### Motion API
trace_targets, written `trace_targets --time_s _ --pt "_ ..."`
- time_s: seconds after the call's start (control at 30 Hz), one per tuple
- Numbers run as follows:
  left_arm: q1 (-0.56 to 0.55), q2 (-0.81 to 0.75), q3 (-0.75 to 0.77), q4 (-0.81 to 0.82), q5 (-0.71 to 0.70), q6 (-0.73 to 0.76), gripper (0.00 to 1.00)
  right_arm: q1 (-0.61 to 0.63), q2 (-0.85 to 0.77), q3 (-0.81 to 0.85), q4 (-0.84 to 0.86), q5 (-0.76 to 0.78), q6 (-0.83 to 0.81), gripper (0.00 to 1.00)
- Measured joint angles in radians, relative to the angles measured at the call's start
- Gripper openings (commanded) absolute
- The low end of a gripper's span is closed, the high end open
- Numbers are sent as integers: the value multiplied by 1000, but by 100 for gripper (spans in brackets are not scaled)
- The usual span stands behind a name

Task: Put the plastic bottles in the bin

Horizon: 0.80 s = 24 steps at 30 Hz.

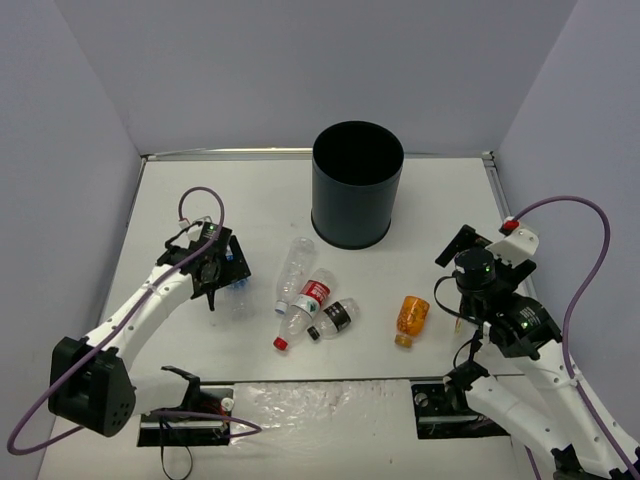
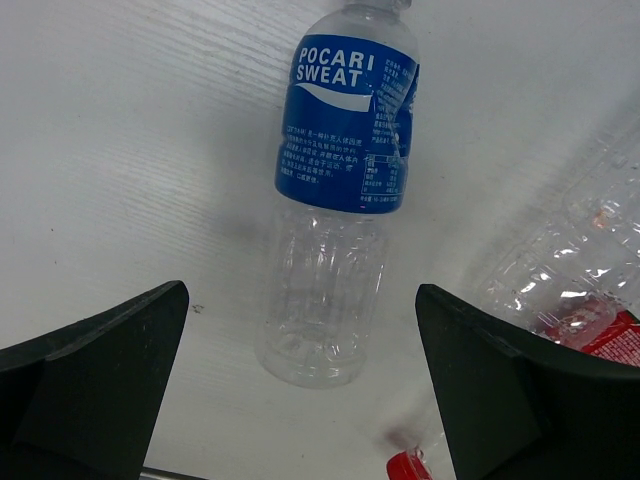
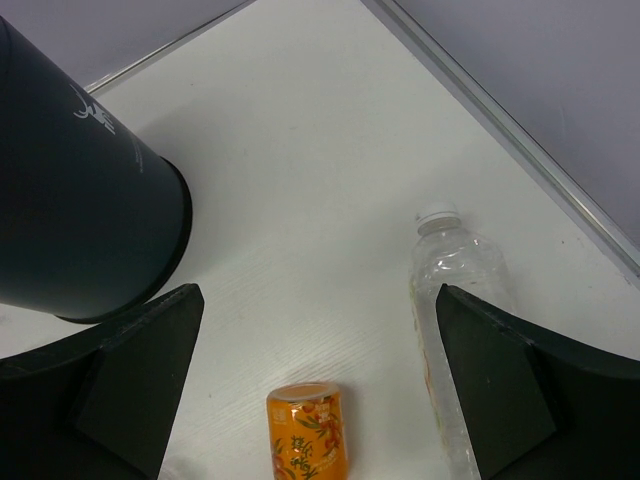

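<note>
White table (image 1: 200, 190) enclosed by pale lilac-grey walls (image 1: 300, 70)

The grained white tabletop spreads below the left gripper (image 2: 300, 400) and the right gripper (image 3: 320, 385). A metal edge strip (image 3: 500, 125) runs ahead and to the right of the right gripper, at the wall's foot.

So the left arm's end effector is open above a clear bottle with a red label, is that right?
Almost. The label is blue, not red: the left wrist view shows the left end effector open above a clear bottle with a blue Pocari Sweat label.
</note>
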Motion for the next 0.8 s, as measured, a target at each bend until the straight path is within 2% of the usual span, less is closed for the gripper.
trace_targets --time_s 0.47,0.8 --pt "0 78 -47 77 18 18 97 0 0 -7 0 -10 5 100" --pt "0 236 -50 167 60 44 97 0 -1 -21 0 -27 10 100"
